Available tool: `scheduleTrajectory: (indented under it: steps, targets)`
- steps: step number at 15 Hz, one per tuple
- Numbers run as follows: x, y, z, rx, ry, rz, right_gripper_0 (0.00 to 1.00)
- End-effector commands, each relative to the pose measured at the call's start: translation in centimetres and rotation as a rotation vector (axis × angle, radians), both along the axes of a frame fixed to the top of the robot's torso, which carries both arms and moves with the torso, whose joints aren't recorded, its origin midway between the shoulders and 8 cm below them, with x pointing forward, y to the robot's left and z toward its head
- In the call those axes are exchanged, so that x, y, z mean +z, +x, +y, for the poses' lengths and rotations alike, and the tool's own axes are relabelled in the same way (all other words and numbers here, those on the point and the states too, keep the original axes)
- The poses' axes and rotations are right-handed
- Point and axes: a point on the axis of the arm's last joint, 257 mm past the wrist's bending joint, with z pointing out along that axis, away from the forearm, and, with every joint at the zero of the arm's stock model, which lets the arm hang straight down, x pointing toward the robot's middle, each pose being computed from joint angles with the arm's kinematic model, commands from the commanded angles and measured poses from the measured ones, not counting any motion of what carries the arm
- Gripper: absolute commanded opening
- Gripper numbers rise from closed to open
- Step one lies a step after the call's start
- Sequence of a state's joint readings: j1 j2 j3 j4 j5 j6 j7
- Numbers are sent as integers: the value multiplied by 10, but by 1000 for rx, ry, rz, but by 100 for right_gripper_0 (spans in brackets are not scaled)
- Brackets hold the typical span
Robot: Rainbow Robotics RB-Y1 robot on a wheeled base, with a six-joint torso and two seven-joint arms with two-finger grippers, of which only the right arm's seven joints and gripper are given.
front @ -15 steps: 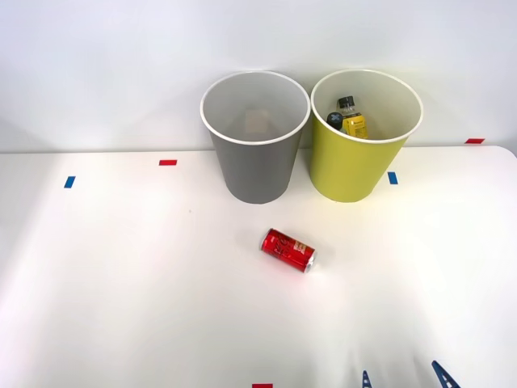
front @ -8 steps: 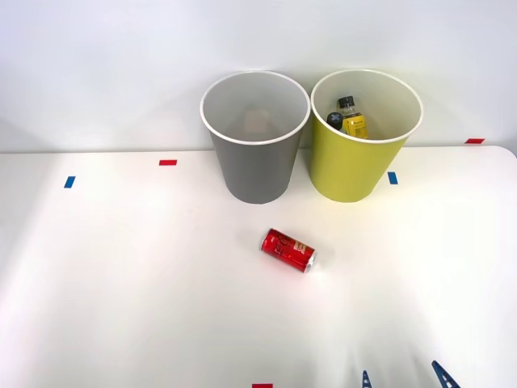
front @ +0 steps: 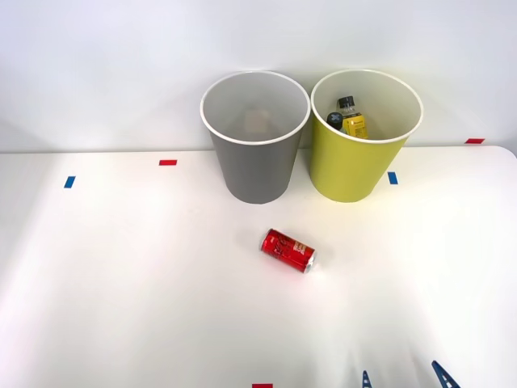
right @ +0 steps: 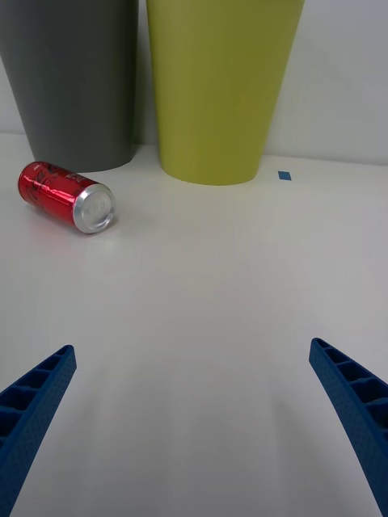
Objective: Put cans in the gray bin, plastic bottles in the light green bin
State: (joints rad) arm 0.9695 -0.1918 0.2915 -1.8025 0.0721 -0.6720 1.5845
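Red can (front: 287, 250) x1 lying on table (front: 121, 283) before gray bin (front: 255, 137) and light green bin (front: 363, 137), two plastic bottles (front: 347, 115) inside green bin per front view, right gripper (right: 194, 404) spread wide, holding nothing, wrist view.

On the table (front: 121, 283), the gray bin (front: 255, 153) stands left of the light green bin (front: 355, 162), which holds the plastic bottles (front: 349, 118). A can (front: 287, 250) lies before them.
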Motion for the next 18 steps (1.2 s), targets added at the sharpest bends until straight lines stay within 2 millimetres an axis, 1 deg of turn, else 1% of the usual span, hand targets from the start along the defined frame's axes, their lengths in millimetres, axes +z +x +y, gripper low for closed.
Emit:
scheduleTrajectory:
  steps: [1, 18]
  targets:
    - [0, 0, 0, 0, 0, 0, 100]
    - [0, 0, 0, 0, 0, 0, 100]
